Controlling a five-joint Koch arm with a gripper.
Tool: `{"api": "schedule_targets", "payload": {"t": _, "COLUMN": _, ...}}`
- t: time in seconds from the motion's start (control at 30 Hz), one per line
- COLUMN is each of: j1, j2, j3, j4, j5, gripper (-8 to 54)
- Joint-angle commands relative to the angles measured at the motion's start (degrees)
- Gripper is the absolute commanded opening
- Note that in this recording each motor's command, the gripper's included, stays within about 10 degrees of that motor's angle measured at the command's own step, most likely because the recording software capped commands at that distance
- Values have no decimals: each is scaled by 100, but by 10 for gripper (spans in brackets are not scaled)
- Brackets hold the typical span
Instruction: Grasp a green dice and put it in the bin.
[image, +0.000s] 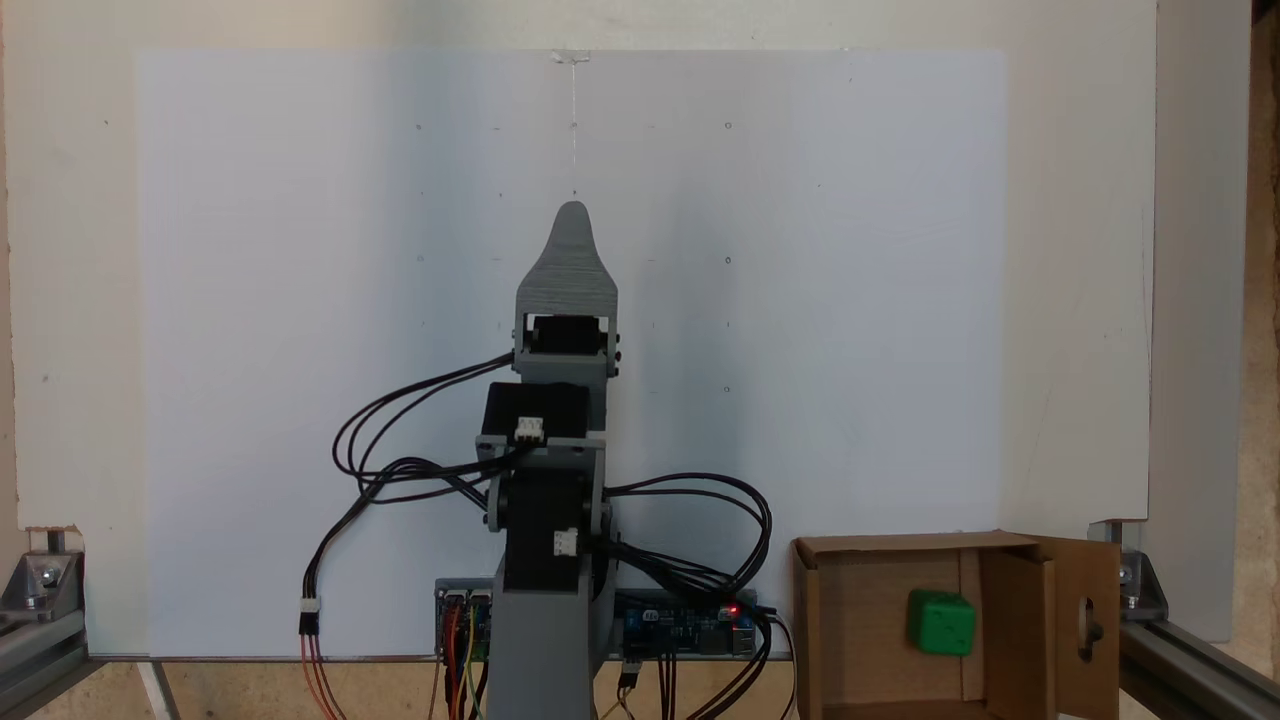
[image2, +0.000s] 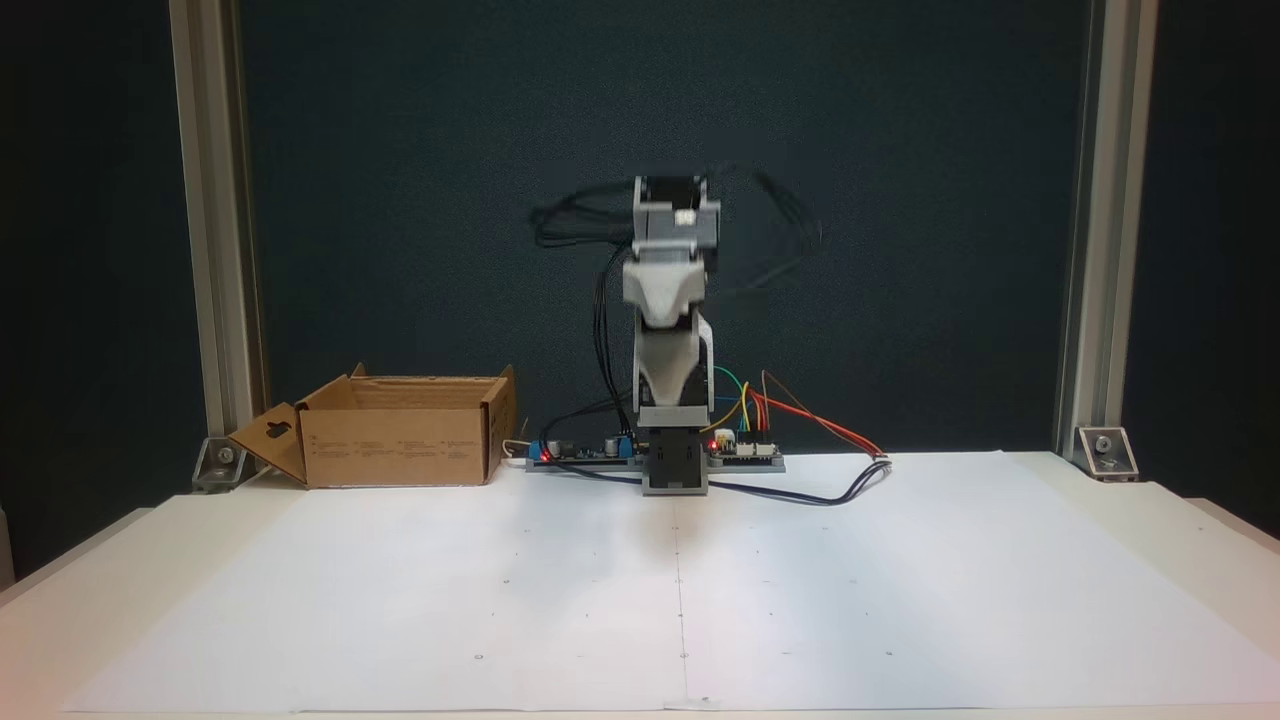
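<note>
The green dice (image: 941, 622) sits inside the bin (image: 842, 620), at the lower right of a fixed view from above. It rests on the brown box floor, near the inner flap. One flap with an oval hole (image: 1086, 620) sticks out to the right. In a fixed view from the front, the bin (image2: 395, 445) stands at the left on the counter (image2: 1100, 560), well apart from the arm. The arm is folded up in the middle, over a big white sheet (image: 300, 350). The pincer (image: 572, 225) points to the top of the frame. Only one grey tip shows, so I cannot tell if it is apart or together.
</note>
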Motion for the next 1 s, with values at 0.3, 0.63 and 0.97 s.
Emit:
{"api": "schedule_targets", "payload": {"t": 0.3, "j1": -79, "j2": 633, "j3": 1424, "j4": -3241, "j5": 220, "gripper": 462}}
{"api": "schedule_targets", "payload": {"t": 0.63, "j1": -88, "j2": 633, "j3": 3604, "j4": -5711, "j5": 211, "gripper": 445}}
{"api": "schedule_targets", "payload": {"t": 0.97, "j1": -105, "j2": 633, "j3": 4711, "j4": -8084, "j5": 211, "gripper": 444}}
